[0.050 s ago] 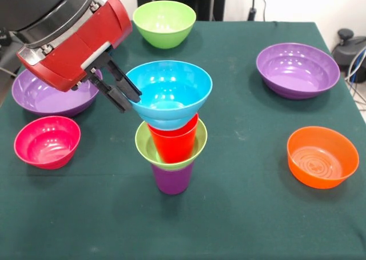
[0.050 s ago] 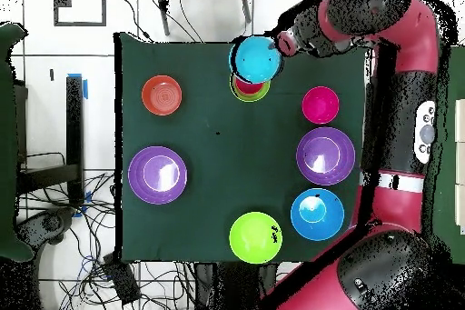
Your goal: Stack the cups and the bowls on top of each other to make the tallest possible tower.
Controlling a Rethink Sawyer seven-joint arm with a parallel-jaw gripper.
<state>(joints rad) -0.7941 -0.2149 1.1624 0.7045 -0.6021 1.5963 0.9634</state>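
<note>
Front view, item one: the tower (image 1: 171, 140) stands mid-bench, built from a purple cup (image 1: 171, 179) at the base, a small lime green bowl (image 1: 146, 146) seated in it, and a red cup (image 1: 173, 143) nested inside that, with a blue bowl (image 1: 169, 93) held above it. I see the blue bowl's rim clamped between the fingers of the hand (image 1: 127, 97), which reaches in from the red arm (image 1: 74, 37) at a slant.

Item two, loose bowls on the green bench (image 1: 240, 214): pink bowl (image 1: 47, 141), orange bowl (image 1: 322, 156), a wide purple bowl (image 1: 297, 70), a second wide purple bowl (image 1: 48, 94) partly behind the arm, and a large lime green bowl (image 1: 164, 23) at the far edge.

Overhead view, item three: I find a second blue bowl (image 2: 317, 214) beside the arm's base, which the front view does not show. The tower reads only as slivers of red and green under the blue bowl. From above I cannot tell the hand's grip; the front view alone shows it. The cup sides and stacking order are likewise visible only from the front.
</note>
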